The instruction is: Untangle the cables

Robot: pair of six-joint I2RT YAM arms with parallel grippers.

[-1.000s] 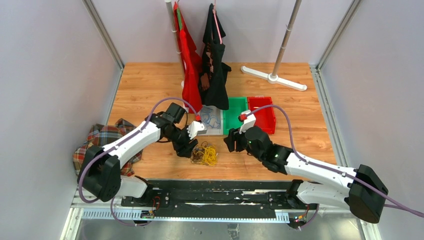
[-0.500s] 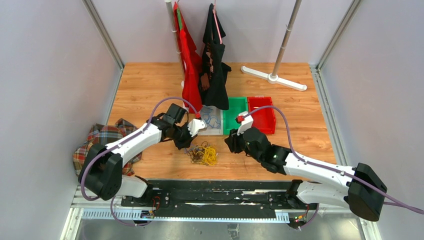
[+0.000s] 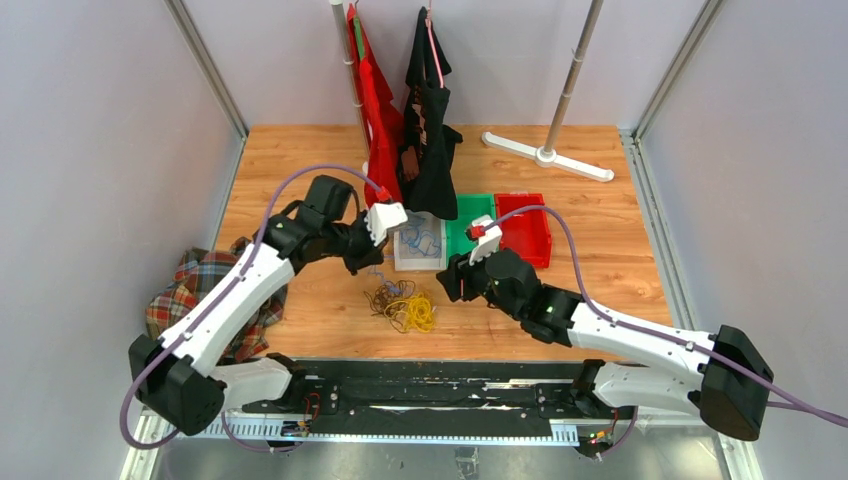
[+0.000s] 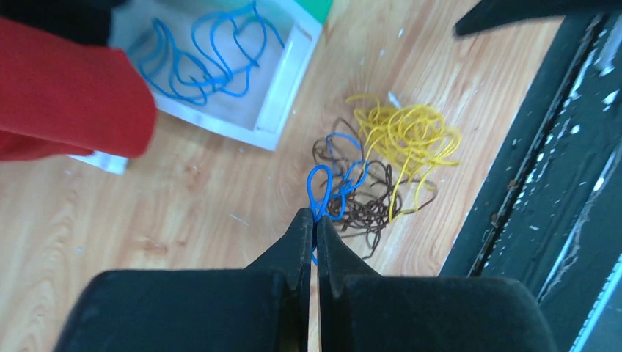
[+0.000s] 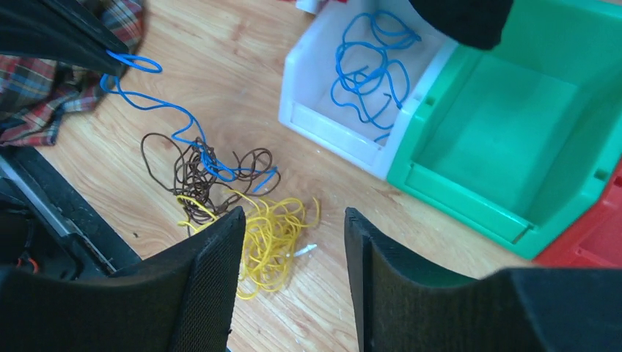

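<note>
The cables lie tangled on the wooden table: a yellow bundle, a brown bundle and a blue cable. My left gripper is shut on a loop of the blue cable, held above and left of the tangle. The blue strand runs from its tips down into the brown bundle. My right gripper hangs open just right of the yellow bundle, with nothing between its fingers.
A white bin holding loose blue cables stands behind the tangle, with a green bin and a red bin beside it. Red and black garments hang behind. A plaid cloth lies at left.
My left gripper has shut on the blue cable and risen up and forward, drawing the strand out of the tangle. The right gripper shifted slightly left.
</note>
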